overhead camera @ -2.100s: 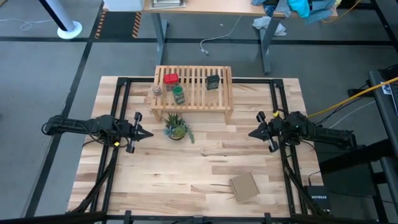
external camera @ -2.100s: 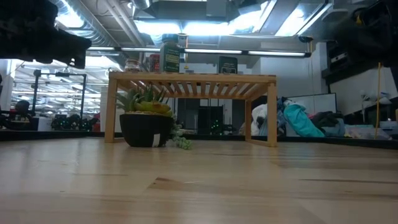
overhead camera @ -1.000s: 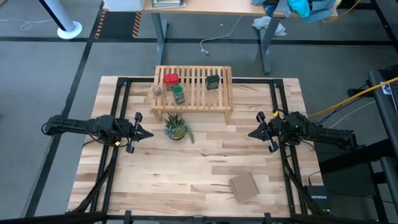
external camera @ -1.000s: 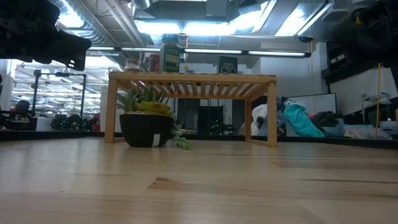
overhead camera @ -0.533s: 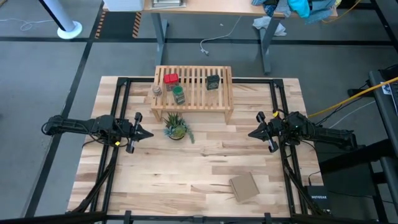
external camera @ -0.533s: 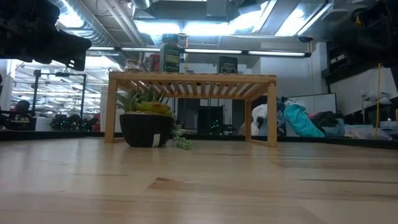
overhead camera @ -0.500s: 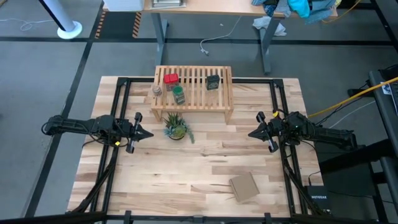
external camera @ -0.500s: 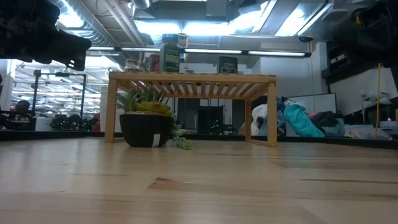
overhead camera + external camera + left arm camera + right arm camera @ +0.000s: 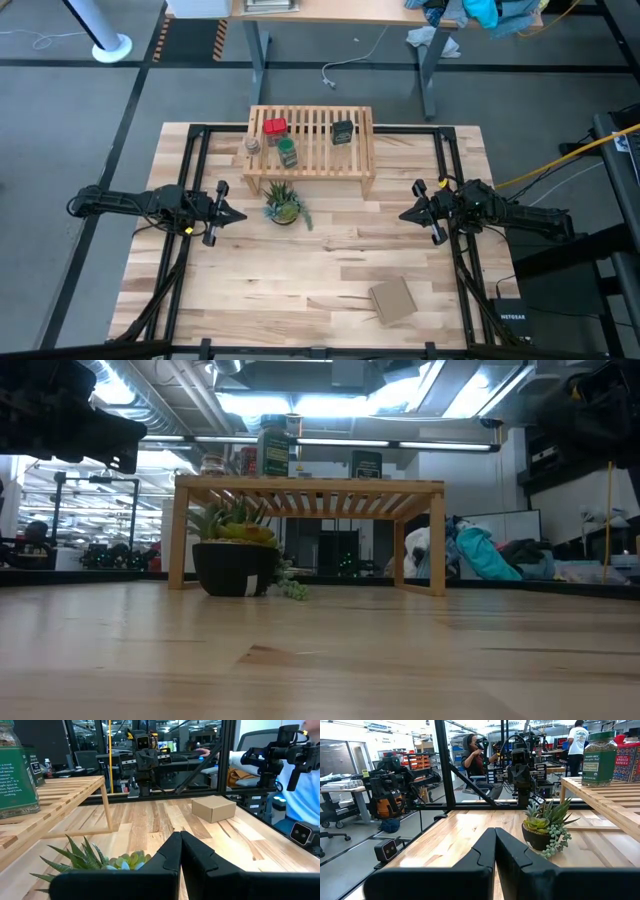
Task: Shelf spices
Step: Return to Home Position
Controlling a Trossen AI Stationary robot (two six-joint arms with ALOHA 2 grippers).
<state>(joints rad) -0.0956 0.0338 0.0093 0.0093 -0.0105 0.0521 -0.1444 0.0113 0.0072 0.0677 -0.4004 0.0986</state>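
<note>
Spices point(image 9: 287, 152) all shelved: fingers point(image 9: 167, 855) of the left gripper point(image 9: 240, 214) and right gripper point(image 9: 403, 214) pinched together, empty, parked at opposite desk point(image 9: 320, 290) sides, apparently with nothing left to carry; four containers stand atop the shelf point(image 9: 320, 150), beyond a potted plant point(image 9: 283, 208).

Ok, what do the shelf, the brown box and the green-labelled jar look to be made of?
Shelf: pale unpainted wood, matte; grain and slats show. Brown box: plain cardboard, dull, with folded edges. Green-labelled jar: clear glass or plastic, cannot tell which; contents show above a printed label that looks like paper.
</note>
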